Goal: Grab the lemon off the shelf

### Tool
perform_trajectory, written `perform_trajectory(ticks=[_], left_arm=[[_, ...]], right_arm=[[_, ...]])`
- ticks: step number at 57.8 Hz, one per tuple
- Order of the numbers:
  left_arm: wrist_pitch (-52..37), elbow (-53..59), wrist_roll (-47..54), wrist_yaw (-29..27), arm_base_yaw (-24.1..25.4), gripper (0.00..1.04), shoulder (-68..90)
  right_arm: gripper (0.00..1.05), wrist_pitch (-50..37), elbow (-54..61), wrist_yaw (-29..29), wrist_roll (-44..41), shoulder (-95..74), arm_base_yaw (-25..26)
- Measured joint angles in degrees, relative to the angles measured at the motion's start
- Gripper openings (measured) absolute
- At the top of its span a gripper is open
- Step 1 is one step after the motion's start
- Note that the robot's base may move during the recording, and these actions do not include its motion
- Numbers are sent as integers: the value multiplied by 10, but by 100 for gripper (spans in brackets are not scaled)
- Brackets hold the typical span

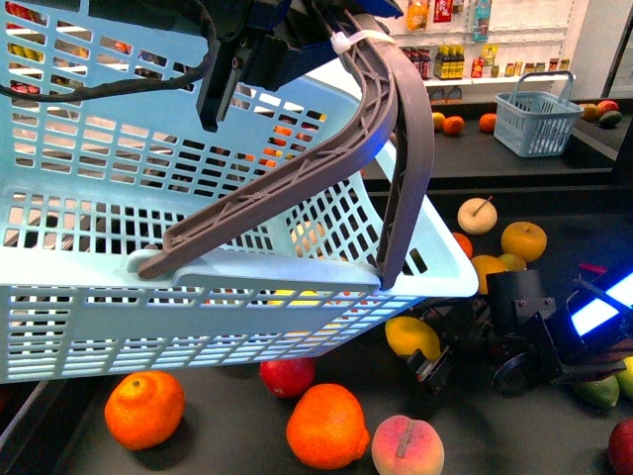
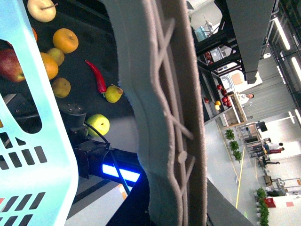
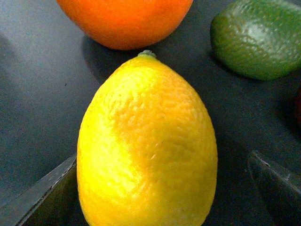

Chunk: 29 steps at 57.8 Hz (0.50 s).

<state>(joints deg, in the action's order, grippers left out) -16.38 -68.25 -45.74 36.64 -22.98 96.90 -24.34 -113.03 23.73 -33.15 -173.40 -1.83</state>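
The lemon (image 1: pixel 411 335) lies on the shelf (image 1: pixel 227 435) deck by the basket (image 1: pixel 99 327)'s near-right corner, between the right gripper (image 1: pixel 432 364)'s spread jaws. An orange (image 3: pixel 124 21) sits close beyond its tip. The left gripper (image 1: pixel 237 69)'s jaws are closed on the basket handle (image 1: pixel 297 168).

Pebbled glossy lemon (image 3: pixel 146 146), matt dark shelf (image 3: pixel 37 70), smooth plastic basket (image 1: pixel 277 274), handle (image 1: pixel 407 148) seemingly rough plastic
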Motion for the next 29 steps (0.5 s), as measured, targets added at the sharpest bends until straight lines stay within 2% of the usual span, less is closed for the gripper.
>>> perform_trajectory(ticks=[26,29], left_arm=[[0,0,0,0,0,9,0],[0,0,0,0,0,9,0]], right_arm=[[102,21,-57,-38,64,-25,-16],[95,22,-60,-46,70,-26,-18]])
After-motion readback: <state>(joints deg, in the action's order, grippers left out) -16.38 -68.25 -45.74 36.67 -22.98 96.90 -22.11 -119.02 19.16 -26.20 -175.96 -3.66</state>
